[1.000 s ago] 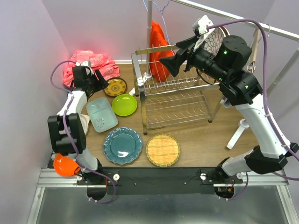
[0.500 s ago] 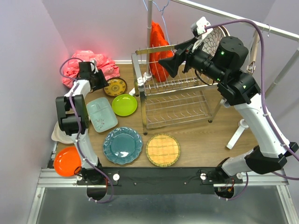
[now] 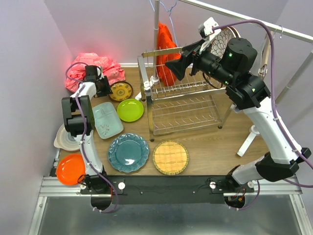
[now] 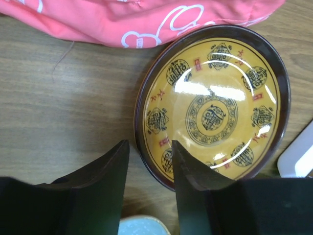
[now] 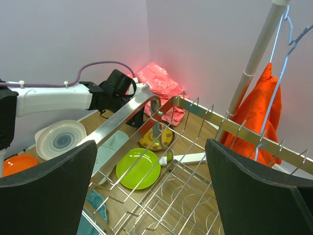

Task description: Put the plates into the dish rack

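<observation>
The small dark-yellow plate (image 4: 212, 105) lies flat on the wooden table (image 3: 210, 142) beside the pink bag (image 3: 93, 66). My left gripper (image 4: 149, 145) is open, and its two fingers stand on either side of that plate's left rim; it also shows in the top view (image 3: 103, 86). My right gripper (image 5: 150, 147) is wide open and empty above the upper tier of the chrome dish rack (image 3: 183, 100). The rack holds petal-patterned plates at its right end. The lime green (image 3: 130, 109), teal scalloped (image 3: 128, 152), woven-yellow (image 3: 170, 157) and orange (image 3: 70, 169) plates and the mint tray (image 3: 106, 119) lie on the table.
A grey-swirl white plate stack (image 3: 66, 138) sits at the left edge. A white petal-patterned plate (image 3: 224, 41) shows behind my right wrist. A red-orange cloth (image 3: 166, 46) hangs on a pole behind the rack. A white stand leg (image 3: 249, 139) lies right of the rack.
My left arm has folded back toward the far corner, uncovering the white plate stack, and its gripper has moved down onto the small yellow plate's rim. My right gripper has barely moved.
</observation>
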